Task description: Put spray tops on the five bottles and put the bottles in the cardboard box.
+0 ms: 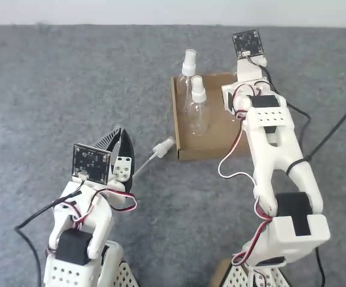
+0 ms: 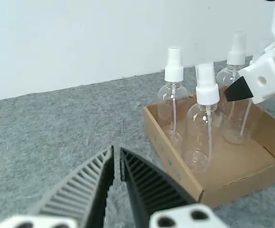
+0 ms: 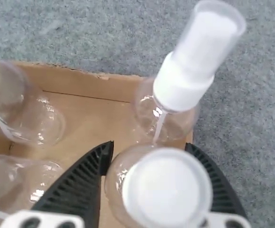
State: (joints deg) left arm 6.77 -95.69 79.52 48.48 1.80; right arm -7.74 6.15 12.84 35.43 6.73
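Observation:
The cardboard box [image 1: 214, 134] lies mid-table. My right gripper [image 3: 150, 146] hangs over it, its fingers around a clear bottle [image 3: 128, 178] with a white spray top [image 3: 167, 190]; one black finger [image 2: 240, 89] shows from the left wrist view. Just past that bottle, another capped bottle [image 3: 168, 116] stands at the box's far corner. More clear bottles [image 3: 25, 114] stand in the box beside them. Two capped bottles [image 1: 197, 104] are plain from above. A loose spray top [image 1: 163, 147] lies on the mat beside the box's near left corner. My left gripper [image 1: 123, 143] is shut and empty, just left of it.
Grey mat [image 1: 53, 89] covers the table, with wide open room left of the box. The right arm [image 1: 275, 155] stretches over the box's right side and hides part of it. A white wall [image 2: 80, 38] runs behind the table.

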